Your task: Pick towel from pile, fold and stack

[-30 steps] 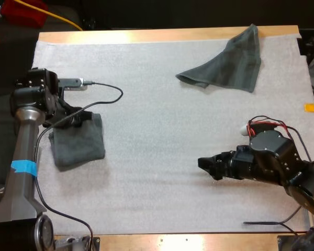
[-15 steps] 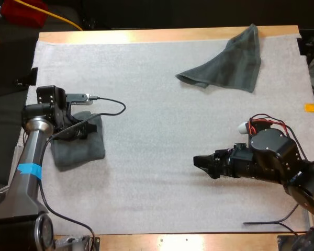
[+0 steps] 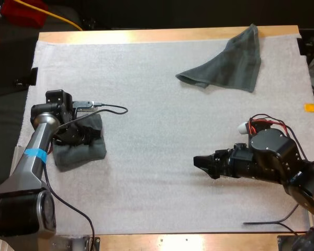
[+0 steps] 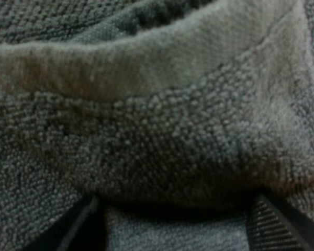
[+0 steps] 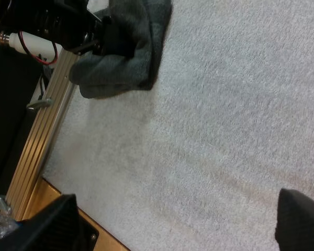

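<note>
A folded dark grey-green towel (image 3: 82,149) lies at the mat's left side. My left gripper (image 3: 82,136) is pressed down into its upper half. In the left wrist view, a thick fold of the towel (image 4: 157,136) bulges between the gripper's fingers (image 4: 76,227), which stand wide apart: open. A crumpled towel (image 3: 227,63) lies at the far right of the mat, apart from both arms. My right gripper (image 3: 200,162) hovers high over bare mat right of centre and points left, its fingers (image 5: 55,222) open with nothing between them. The right wrist view looks across at the folded towel (image 5: 128,49).
The white mat (image 3: 157,130) is bare between the two towels. An aluminium rail (image 5: 42,138) and the wooden table edge (image 5: 52,196) run beside the folded towel. The table's far wooden edge (image 3: 146,35) lies just behind the crumpled towel.
My left gripper has dropped from the folded towel's far edge down onto its middle, bunching the cloth a little. My right gripper has edged slightly left.
</note>
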`<action>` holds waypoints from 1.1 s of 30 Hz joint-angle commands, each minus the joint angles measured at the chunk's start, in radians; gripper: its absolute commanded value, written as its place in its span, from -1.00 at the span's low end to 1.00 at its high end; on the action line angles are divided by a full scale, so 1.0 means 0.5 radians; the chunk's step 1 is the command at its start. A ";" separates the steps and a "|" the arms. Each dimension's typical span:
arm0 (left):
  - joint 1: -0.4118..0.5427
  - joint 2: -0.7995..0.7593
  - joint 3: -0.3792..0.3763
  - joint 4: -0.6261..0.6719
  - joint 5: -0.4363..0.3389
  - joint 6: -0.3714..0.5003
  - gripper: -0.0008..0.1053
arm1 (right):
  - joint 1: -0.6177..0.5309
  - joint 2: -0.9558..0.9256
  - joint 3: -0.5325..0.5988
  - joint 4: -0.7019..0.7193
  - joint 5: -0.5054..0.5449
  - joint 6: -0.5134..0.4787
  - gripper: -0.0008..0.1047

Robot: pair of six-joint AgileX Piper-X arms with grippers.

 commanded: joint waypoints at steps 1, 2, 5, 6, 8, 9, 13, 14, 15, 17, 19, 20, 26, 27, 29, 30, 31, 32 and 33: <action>-0.008 0.004 -0.001 0.019 0.007 -0.001 0.10 | 0.005 -0.010 -0.003 0.003 -0.019 0.002 0.41; -0.008 0.002 -0.003 0.024 0.008 -0.001 0.10 | 0.005 -0.010 -0.003 0.003 -0.019 0.002 0.41; -0.008 -0.037 -0.017 0.050 0.007 -0.001 0.10 | 0.005 -0.010 -0.003 0.003 -0.019 0.002 0.41; -0.008 -0.069 -0.020 0.050 0.007 -0.001 0.10 | 0.005 -0.010 -0.003 0.003 -0.019 0.002 0.41; -0.008 -0.128 -0.022 0.050 0.007 -0.001 0.10 | 0.005 -0.010 -0.003 0.003 -0.019 0.002 0.41; -0.008 -0.174 -0.022 0.050 0.007 -0.001 0.10 | 0.005 -0.010 -0.003 0.003 -0.019 0.002 0.41; -0.008 -0.329 -0.022 0.118 0.007 -0.001 0.10 | 0.005 -0.010 -0.003 0.003 -0.019 0.002 0.41; -0.008 -0.344 -0.022 0.133 0.007 -0.001 0.10 | 0.005 -0.010 -0.003 0.003 -0.019 0.002 0.41; -0.008 -0.382 -0.022 0.155 0.007 -0.001 0.10 | 0.005 -0.010 -0.003 0.003 -0.019 0.002 0.41; -0.008 -0.431 -0.022 0.195 0.007 -0.001 0.10 | 0.005 -0.010 -0.003 0.003 -0.019 0.002 0.41; -0.008 -0.468 -0.022 0.262 0.007 -0.001 0.10 | 0.005 -0.010 -0.003 0.003 -0.019 0.002 0.41; -0.008 -0.473 -0.022 0.280 0.007 -0.001 0.10 | 0.005 -0.010 -0.003 0.003 -0.019 0.002 0.41; -0.008 -0.476 0.064 0.302 0.007 -0.001 0.10 | 0.005 -0.010 -0.003 0.003 -0.019 0.002 0.41; -0.008 -0.476 0.095 0.258 0.007 -0.001 0.10 | 0.005 -0.010 -0.003 0.003 -0.019 0.002 0.41; -0.008 -0.463 0.139 0.195 0.013 -0.001 0.10 | 0.005 -0.010 -0.003 0.003 -0.019 0.002 0.41; -0.008 -0.448 0.156 0.171 0.030 -0.001 0.10 | 0.005 -0.010 -0.003 0.003 -0.019 0.002 0.41; -0.008 -0.426 0.164 0.152 0.040 -0.001 0.10 | 0.005 -0.010 -0.003 0.003 -0.019 0.002 0.41; -0.008 -0.412 0.164 0.151 0.040 -0.001 0.10 | 0.005 -0.010 -0.003 0.003 -0.019 0.002 0.41; -0.008 -0.381 0.164 0.138 0.040 -0.001 0.10 | 0.005 -0.010 -0.003 0.003 -0.019 0.002 0.41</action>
